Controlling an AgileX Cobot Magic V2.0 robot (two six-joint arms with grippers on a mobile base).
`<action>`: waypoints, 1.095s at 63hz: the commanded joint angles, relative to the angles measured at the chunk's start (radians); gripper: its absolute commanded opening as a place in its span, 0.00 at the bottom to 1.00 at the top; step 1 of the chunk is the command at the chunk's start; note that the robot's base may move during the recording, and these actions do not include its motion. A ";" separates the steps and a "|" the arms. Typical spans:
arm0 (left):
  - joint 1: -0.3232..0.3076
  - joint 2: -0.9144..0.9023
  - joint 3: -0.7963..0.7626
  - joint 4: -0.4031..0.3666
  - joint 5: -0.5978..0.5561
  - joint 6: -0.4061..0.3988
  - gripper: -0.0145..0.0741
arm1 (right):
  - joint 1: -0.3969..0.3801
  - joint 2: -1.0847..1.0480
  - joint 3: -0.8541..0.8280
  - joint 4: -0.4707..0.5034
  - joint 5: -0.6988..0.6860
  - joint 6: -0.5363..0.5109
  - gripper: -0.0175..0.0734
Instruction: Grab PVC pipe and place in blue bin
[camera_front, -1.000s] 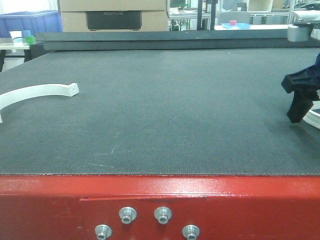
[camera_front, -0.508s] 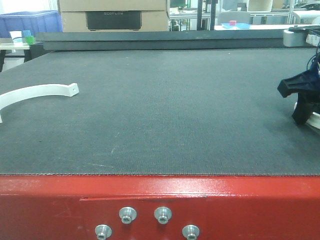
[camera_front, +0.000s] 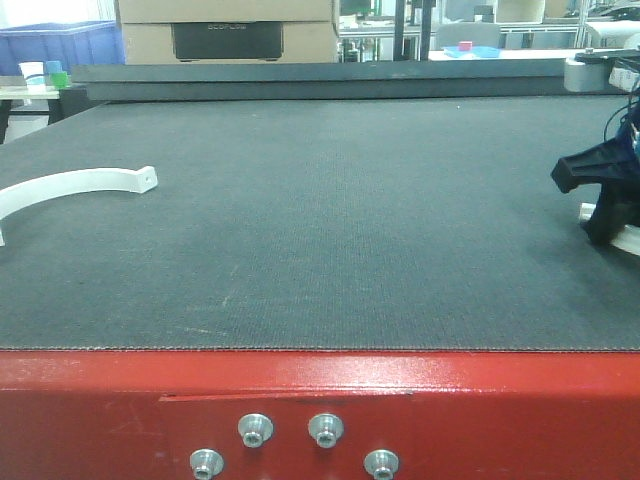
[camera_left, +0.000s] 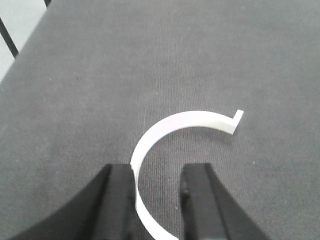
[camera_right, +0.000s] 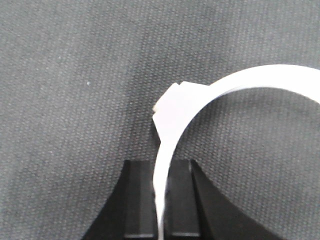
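My right gripper (camera_right: 161, 172), clamped on the PVC pipe (camera_right: 215, 87), has edged left; my left gripper (camera_left: 157, 175) gapes astride another arc (camera_left: 190, 119).

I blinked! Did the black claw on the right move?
Yes. The right gripper slid slightly left and down toward the red table edge, pinching the white pipe piece.

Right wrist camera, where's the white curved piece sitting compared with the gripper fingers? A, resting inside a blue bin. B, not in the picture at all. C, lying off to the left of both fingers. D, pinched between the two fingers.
D: the white curved piece runs down into the narrow gap of the right gripper, with a black finger against each side of it.
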 joint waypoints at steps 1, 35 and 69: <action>0.004 0.021 -0.008 -0.009 -0.017 -0.003 0.24 | -0.002 -0.015 0.005 -0.019 -0.005 -0.005 0.01; 0.034 0.240 -0.219 -0.102 0.184 -0.010 0.45 | -0.002 -0.282 0.005 -0.002 0.029 -0.005 0.01; 0.034 0.420 -0.328 -0.104 0.256 -0.010 0.45 | -0.002 -0.464 0.005 0.015 0.060 -0.005 0.01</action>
